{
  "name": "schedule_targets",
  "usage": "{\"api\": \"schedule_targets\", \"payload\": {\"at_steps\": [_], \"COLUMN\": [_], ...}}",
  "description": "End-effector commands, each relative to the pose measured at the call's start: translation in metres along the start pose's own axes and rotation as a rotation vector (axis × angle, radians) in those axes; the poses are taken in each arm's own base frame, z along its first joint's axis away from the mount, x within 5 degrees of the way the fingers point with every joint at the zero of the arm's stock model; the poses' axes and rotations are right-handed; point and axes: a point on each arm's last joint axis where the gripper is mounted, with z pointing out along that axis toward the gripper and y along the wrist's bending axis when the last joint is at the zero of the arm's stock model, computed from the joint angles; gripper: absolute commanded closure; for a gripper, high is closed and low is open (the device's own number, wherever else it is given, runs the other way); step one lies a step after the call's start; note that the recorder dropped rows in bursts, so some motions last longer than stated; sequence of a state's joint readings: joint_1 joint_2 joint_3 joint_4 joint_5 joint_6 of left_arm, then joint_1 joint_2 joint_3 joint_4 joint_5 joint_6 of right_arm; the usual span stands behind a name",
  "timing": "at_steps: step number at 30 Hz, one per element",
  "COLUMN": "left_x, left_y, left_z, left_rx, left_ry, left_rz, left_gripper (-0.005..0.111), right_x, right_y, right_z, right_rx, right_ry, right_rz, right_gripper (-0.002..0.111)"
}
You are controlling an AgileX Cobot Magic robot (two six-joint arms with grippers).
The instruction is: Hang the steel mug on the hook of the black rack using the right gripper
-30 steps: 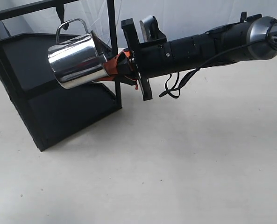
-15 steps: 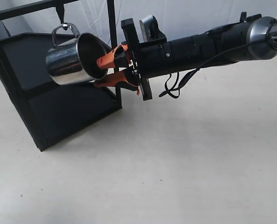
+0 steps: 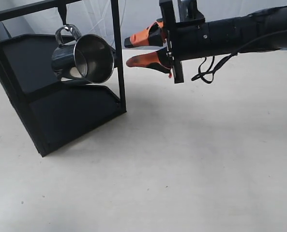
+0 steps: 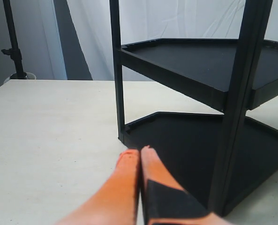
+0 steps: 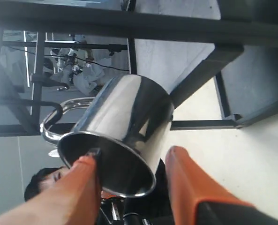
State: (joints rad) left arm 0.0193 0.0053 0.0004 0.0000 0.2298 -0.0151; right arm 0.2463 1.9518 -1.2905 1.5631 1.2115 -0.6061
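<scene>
1 shiny cylindrical steel mug (image 3: 85, 60) hangs from the matte hook (image 3: 62, 14).

Right arm (image 3: 230, 33): black, roughly cylindrical, matte with a slight sheen, a couple of small pale screw dots on its side. A black square plate (image 3: 170, 41) sits across its front end, thin, seen edge-on, with a blocky black mount above. Right gripper (image 3: 136, 50): two tapering fingers, orange with black pads toward the base (tips rounded, orange looks rubbery). Thin black cables (image 3: 208, 70) hang in loose loops under the arm, one running back along it. Small red bit at the plate's lower edge. Left gripper (image 4: 139, 161): same orange fingers, one with a black angular pad (image 4: 169, 199) on its inner face, rounded tips.
</scene>
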Motion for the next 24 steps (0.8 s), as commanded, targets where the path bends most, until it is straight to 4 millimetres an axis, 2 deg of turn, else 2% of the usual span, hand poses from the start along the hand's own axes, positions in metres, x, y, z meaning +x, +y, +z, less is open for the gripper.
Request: {"api": "schedule_targets", "payload": {"at_steps": [1, 2, 4, 8, 13, 16, 19, 24], "left_x": [0.0, 0.0, 0.0, 0.0, 0.0, 0.0, 0.0, 0.0], "left_y": [0.0, 0.0, 0.0, 0.0, 0.0, 0.0, 0.0, 0.0], "left_z": [0.0, 0.0, 0.0, 0.0, 0.0, 0.0, 0.0, 0.0], "left_rx": [0.003, 0.003, 0.003, 0.003, 0.003, 0.003, 0.003, 0.003], "left_ry": [-0.004, -0.004, -0.004, -0.004, -0.004, -0.004, -0.004, -0.004], "left_rz": [-0.008, -0.008, -0.008, -0.008, -0.008, -0.008, -0.008, -0.008], "left_gripper": [0.105, 0.105, 0.105, 0.105, 0.105, 0.105, 0.105, 0.105], "right_x": [-0.001, 0.001, 0.01, 0.056, 0.103, 0.141, 0.177, 0.229], "right_y": [0.007, 0.012, 0.031, 0.095, 0.154, 0.183, 0.202, 0.202], "right_z": [-0.031, -0.041, -0.061, -0.099, -0.136, -0.152, -0.162, -0.177], "right_rx": [0.095, 0.131, 0.213, 0.455, 0.673, 0.699, 0.683, 0.697], "right_ry": [-0.001, 0.0, 0.007, -0.01, -0.245, -0.348, -0.413, -0.602], "right_rz": [-0.123, -0.189, -0.33, -0.661, -0.86, -0.93, -0.988, -1.054], "right_gripper": [0.067, 0.073, 0.109, 0.109, 0.109, 0.109, 0.109, 0.109]}}
